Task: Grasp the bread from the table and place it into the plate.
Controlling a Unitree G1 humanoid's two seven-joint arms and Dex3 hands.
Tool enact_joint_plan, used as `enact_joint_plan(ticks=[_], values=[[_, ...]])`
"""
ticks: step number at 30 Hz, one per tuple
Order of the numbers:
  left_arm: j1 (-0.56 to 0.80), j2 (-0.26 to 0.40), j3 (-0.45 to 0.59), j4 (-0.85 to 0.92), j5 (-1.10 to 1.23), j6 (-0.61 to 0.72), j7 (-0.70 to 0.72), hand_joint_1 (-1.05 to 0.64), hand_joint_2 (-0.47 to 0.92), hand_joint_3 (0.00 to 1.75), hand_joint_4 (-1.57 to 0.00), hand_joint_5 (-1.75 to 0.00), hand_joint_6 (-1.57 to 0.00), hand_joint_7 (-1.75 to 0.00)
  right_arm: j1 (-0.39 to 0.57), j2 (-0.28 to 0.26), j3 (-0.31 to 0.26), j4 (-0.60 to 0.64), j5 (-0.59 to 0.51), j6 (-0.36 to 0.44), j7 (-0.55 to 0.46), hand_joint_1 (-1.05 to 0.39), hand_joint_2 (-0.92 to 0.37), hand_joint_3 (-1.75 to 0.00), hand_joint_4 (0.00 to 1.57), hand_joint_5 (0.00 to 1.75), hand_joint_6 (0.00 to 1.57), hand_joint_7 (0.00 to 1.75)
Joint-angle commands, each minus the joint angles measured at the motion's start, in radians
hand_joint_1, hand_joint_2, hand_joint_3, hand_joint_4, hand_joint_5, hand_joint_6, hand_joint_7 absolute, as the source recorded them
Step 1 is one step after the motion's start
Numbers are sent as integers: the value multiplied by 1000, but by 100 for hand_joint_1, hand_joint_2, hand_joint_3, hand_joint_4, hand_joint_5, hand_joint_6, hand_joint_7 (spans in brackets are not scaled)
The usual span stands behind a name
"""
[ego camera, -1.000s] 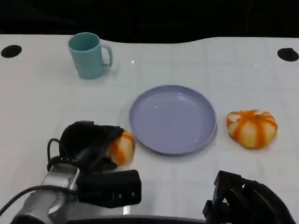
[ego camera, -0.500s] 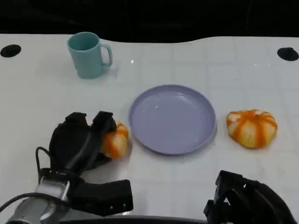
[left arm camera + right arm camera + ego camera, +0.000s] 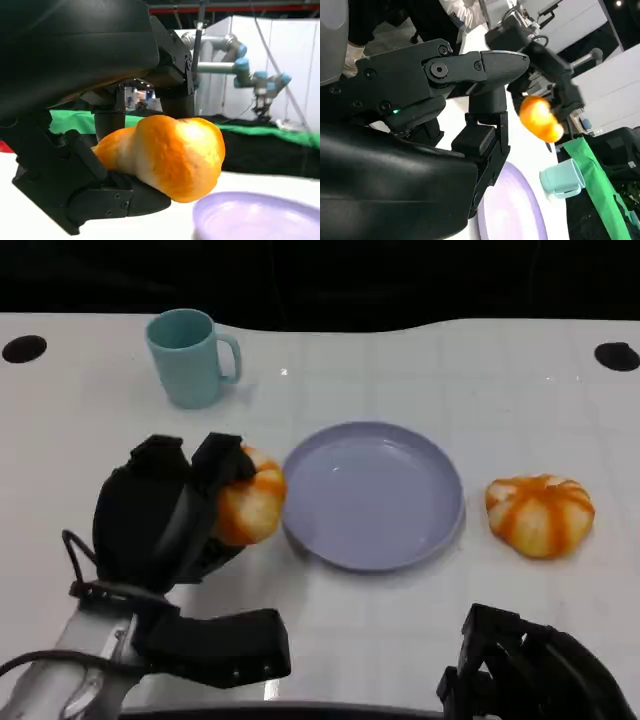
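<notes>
we note the left hand gripping an orange-and-white bread roll; its black fingers wrap over the top and near side of the roll. from the left wrist view the bread roll sits between fingers above and fingers below, clear of the white table, with the rim of the plate just under and beyond it. in the head view we see the roll at the fingertip end of the left hand, just beside the near-left rim of the lavender plate, not over its middle. the right wrist view catches the same roll in the left hand's fingers, away past the right hand's own fingers, with the plate between the two hands.

the right hand lies low at the table's near edge, holding nothing; we cannot tell from these views whether its fingers are spread or curled. a second bread roll rests on the table beyond the right hand, to the far side of the plate from the left hand and apart from the rim.

a teal mug stands upright well beyond the left hand, handle turned toward the plate's side.
</notes>
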Motion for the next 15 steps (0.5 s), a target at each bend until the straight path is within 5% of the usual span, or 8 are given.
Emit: enact_joint_plan(ticks=[1,8,15], values=[[-41,-9,11,-34,-8,-3,-58,-8,28,133,-92,-175,-72,-175,-4,-5,-8,17,6,-4,3,-71,-92,-24,85,163,75,143],[-100,-48,10,-11,-74,-68,-146,-4,22,134,-93,-175,-73,-175,-6,-1,-1,27,9,1,7,-70,-92,-23,85,161,75,140],[-193,-116,-7,112,-123,-109,-238,-10,31,136,-92,-175,-75,-175,-5,4,15,16,1,6,-6,-71,-92,-24,85,162,76,139]])
